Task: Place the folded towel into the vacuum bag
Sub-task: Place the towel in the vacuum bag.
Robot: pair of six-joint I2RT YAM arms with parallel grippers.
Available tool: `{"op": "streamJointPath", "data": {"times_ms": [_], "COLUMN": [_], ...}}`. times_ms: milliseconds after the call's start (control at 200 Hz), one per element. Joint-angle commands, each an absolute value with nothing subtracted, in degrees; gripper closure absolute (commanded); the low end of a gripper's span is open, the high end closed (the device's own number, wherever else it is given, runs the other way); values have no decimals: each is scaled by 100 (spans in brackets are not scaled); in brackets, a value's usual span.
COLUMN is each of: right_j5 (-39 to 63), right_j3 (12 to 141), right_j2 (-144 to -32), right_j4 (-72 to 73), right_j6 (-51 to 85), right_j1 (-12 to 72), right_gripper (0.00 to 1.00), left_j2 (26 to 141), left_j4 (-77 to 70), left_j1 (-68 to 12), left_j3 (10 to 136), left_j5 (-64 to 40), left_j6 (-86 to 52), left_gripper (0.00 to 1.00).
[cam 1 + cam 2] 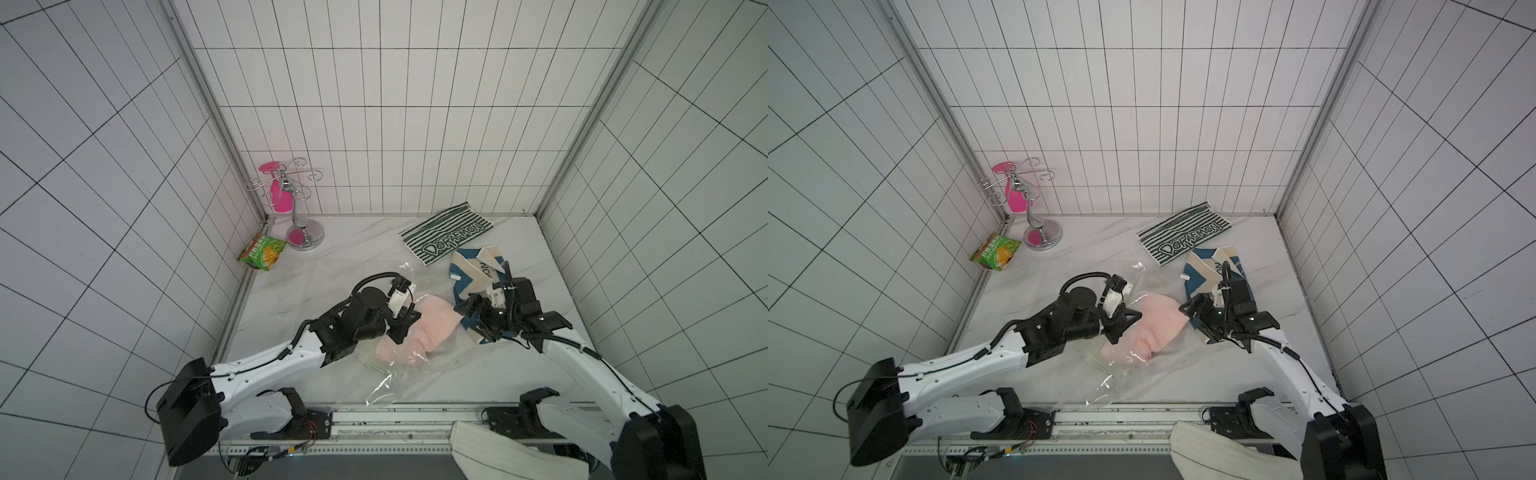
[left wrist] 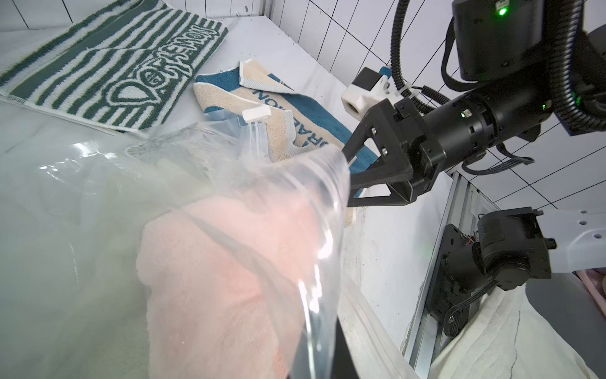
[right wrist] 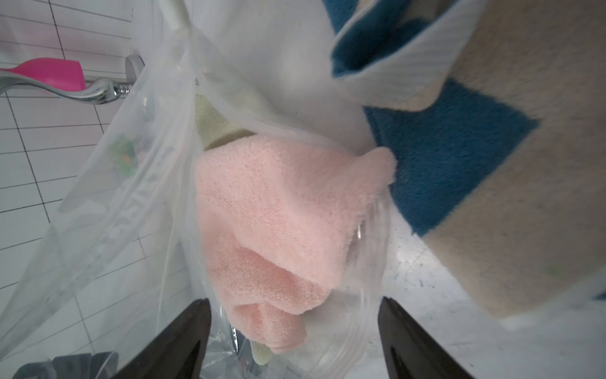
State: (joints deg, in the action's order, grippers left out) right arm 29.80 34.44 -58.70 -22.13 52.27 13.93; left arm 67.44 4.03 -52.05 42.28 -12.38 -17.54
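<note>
Propping the mouth open, the lip of the vacuum bag (image 3: 137, 203) is pinched in the closed left gripper (image 1: 409, 330). The folded towel (image 3: 278, 203) is lodged inside, just beyond the right gripper (image 3: 293, 299), whose empty jaws are parted wide, seemingly to leave it there.

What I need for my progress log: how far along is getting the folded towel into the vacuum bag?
Done: the pink towel lies mostly inside the vacuum bag, one corner near the mouth. In hand: the left gripper, shut, seems to pinch the bag's lip; the right gripper is open at the mouth, holding nothing. Left: possibly nudging the towel deeper, then letting go.
</note>
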Motion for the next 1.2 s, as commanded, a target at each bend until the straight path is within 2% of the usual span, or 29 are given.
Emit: {"op": "streamJointPath", "data": {"times_ms": [0, 120, 320, 545, 620, 735, 830, 930, 1045, 1195], "right_j5": [2908, 3225, 2836, 2870, 2980, 3267, 3384, 3581, 4032, 4301], "right_j3": [3154, 3032, 2795, 2689, 2536, 2442, 2701, 3207, 3592, 3806], "right_j2": [-6080, -6644, -6900, -8278, -8627, -8582, -7971, -7573, -7831, -8712], "right_j4": [-1840, -779, -213, 1890, 2846, 3825, 3392, 2834, 3526, 4804], "right_j6": [5361, 5819, 6163, 6919, 7151, 7249, 6729, 6066, 6248, 6955], "right_j1": [1293, 1363, 1614, 1953, 2085, 2352, 2761, 3166, 3181, 3201], "right_gripper": [15, 18, 21, 30, 41, 73, 81, 84, 84, 83], "left_j2": [6839, 6989, 7098, 7273, 7260, 7253, 7257, 7266, 7237, 7183], "left_j4": [144, 210, 241, 291, 324, 393, 399, 363, 262, 187], "left_j1": [-5255, -5276, -5351, -5489, -5492, -5502, -5502, -5502, -5527, -5537], "left_j3": [4438, 4584, 4745, 4937, 4965, 4983, 4992, 5058, 5098, 5115], "left_j5": [-1441, -1450, -1455, -1507, -1494, -1450, -1440, -1450, -1446, -1337], "left_j6": [-1830, -1798, -1809, -1766, -1733, -1664, -1640, -1645, -1652, -1671], "left_gripper": [100, 100, 100, 100, 100, 100, 100, 100, 100, 100]}}
